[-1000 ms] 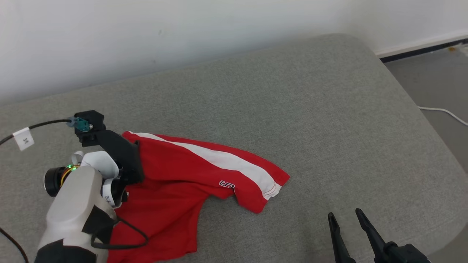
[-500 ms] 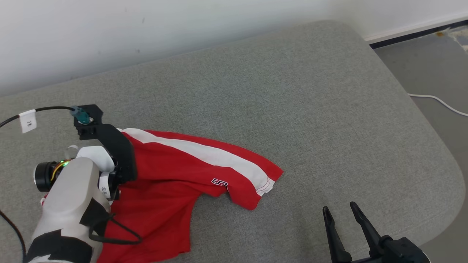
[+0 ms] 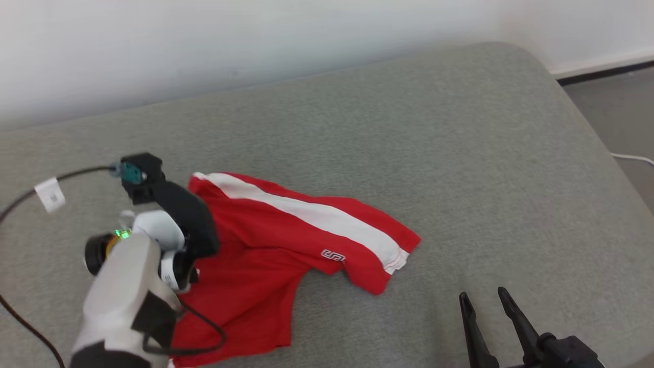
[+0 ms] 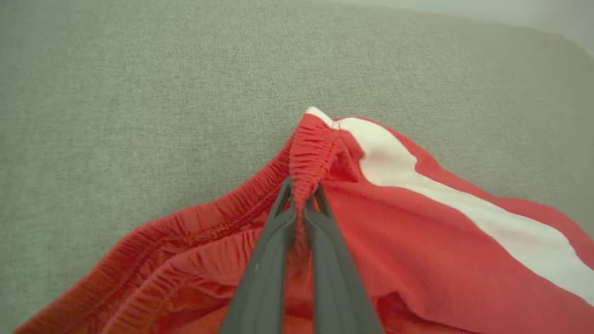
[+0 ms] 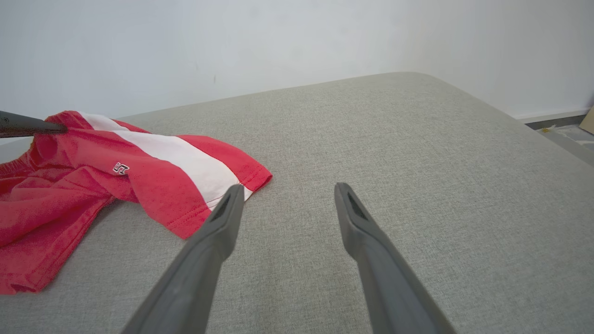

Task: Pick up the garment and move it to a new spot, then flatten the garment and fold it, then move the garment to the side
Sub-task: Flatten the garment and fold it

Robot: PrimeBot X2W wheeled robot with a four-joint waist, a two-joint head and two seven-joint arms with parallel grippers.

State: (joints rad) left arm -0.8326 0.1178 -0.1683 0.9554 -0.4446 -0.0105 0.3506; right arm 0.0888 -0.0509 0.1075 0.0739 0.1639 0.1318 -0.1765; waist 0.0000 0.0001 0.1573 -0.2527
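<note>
So, step in hand: I judge this to be the carry to a new spot, with the red garment point(image 3: 286, 245) gripped at one end and most of it lying on the grey cushion point(image 3: 460, 153).
Garment: shorts by the look of them, red with a white stripe point(image 3: 317, 214), sprawled on the left part of the cushion in my head view, one leg hem point(image 3: 401, 253) pointing toward the right gripper.
Left gripper point(image 4: 301, 188): clenched on a bunched pleat of the elastic waistband point(image 4: 312, 144), with the cloth pinched between both fingers near their tips.
Right gripper point(image 5: 287, 190): fingers spread with nothing between them, hovering over the cushion just beside the leg hem and not touching it.
Grip quality: the pinch is narrow and close to the tips, so I judge it could slip under a hard tug.
How I'd move: lift before I translate, so less cloth drags on the rough fabric, and go slowly.
Where to: the bare stretch at centre and right looks roomy enough for flattening.
Setting down: waistband leading and legs behind, so it lands stretched rather than heaped.
Second hand: I'd bring the right gripper to the hem only once the garment is laid.
Watch: the black cable point(image 3: 76, 174) by my left wrist, which could snag the cloth.
</note>
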